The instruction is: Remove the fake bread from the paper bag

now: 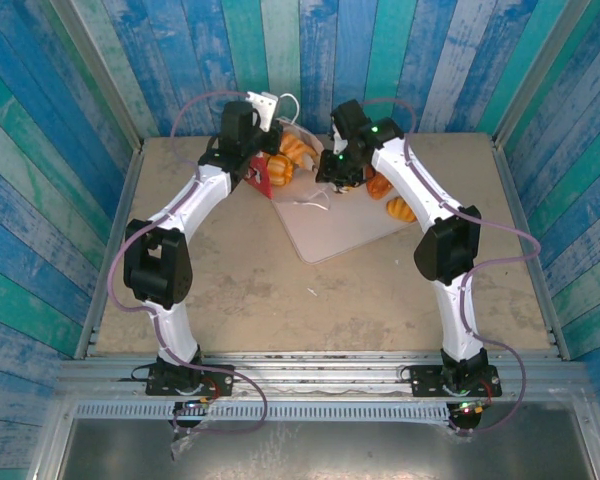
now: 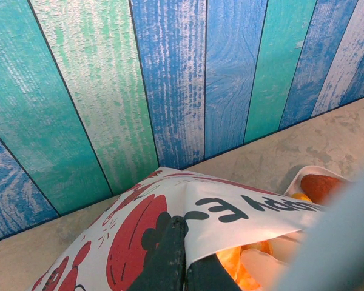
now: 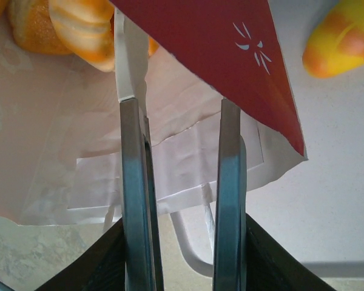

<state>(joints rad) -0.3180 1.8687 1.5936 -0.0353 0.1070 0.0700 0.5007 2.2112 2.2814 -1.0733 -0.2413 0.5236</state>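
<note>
Item 1, left gripper (image 2: 179,233): lower centre of the left wrist view; jaws clenched on the rim of the paper bag (image 2: 230,209), apparently to hold its mouth up and steady; fruit print and black lettering face the camera.

Item 2, fake bread (image 2: 241,270): orange pieces show under that lifted rim, lower right; some is judged not yet out.

Item 3, right gripper (image 3: 180,104): centre of the right wrist view; 2 fingers stand part-way apart, the bag's white lining between them and a red panel across the right tip; whether they pinch the paper or merely probe it, I cannot tell.

Item 4, loose pieces: 1 ridged bun (image 3: 79,24) upper left, 1 yellow-orange piece (image 3: 340,42) upper right, the bun still in the bag's mouth, the other beside the bag; task judged partly done.

Item 5, pale tray (image 1: 330,235): centre of the top view; the bag's cord handle (image 1: 310,203) lies on it.
</note>
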